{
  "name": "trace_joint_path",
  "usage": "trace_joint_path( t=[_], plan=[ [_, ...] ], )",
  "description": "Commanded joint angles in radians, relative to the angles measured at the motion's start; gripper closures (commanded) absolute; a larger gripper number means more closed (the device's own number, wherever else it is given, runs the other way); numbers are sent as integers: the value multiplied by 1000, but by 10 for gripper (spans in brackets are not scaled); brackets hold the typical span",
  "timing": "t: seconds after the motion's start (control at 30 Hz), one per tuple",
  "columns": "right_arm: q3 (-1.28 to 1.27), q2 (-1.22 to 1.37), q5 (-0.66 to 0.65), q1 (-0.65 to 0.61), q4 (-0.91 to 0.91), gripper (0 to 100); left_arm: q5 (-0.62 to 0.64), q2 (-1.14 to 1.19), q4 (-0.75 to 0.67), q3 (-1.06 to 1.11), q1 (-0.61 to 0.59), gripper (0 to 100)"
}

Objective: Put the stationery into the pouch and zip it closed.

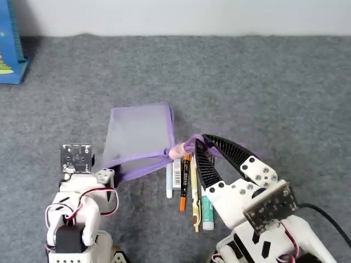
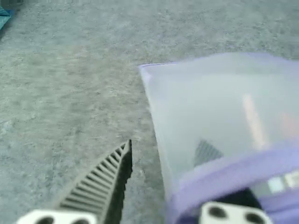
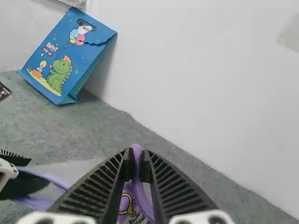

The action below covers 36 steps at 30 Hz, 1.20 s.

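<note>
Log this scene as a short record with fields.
Surface: grey carpet
Pouch: purple translucent pouch, mouth end lifted
Stationery: pens side by side on the carpet at the pouch's end
Left gripper: open, at the pouch's corner
Right gripper: shut on the purple strap
Background: blue gift bag against the wall

grey felt table (image 1: 263, 82): purple pouch (image 1: 137, 134), pens (image 1: 184, 189) beside it, blue gift bag (image 1: 10, 49) at the far edge.

My bench looks like a home or hobby corner: grey felt-like table cover (image 1: 247, 82), plain white wall (image 3: 210, 70), a blue paper gift bag with cartoon dinosaur (image 3: 65, 58) leaning there.
</note>
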State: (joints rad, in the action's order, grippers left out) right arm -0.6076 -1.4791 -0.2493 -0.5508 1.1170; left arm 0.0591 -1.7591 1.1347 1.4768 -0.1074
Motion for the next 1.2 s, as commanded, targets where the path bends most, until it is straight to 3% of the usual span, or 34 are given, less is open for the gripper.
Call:
trace_joint_path(
  t=[0.0, 0.1, 0.17, 0.37, 0.57, 1.0, 1.17],
  plan=[
    [57, -5, 8, 1, 16, 991, 5, 3, -28, -22, -17, 917],
    [57, -5, 8, 2, 65, 973, -32, 3, -41, -33, -23, 991],
    [57, -5, 9, 19, 113, 919, -32, 3, -35, -41, -25, 988],
    [51, 12, 210, 266, 166, 762, -37, 9, 15, -88, -26, 990],
    [51, 194, 218, 295, 208, 814, -37, 11, 150, -231, -17, 990],
    [51, 662, 222, 295, 197, 827, -35, 17, 206, -381, -15, 990],
    [51, 783, 222, 297, 154, 828, -32, 172, 207, -458, -15, 990]
  ],
)
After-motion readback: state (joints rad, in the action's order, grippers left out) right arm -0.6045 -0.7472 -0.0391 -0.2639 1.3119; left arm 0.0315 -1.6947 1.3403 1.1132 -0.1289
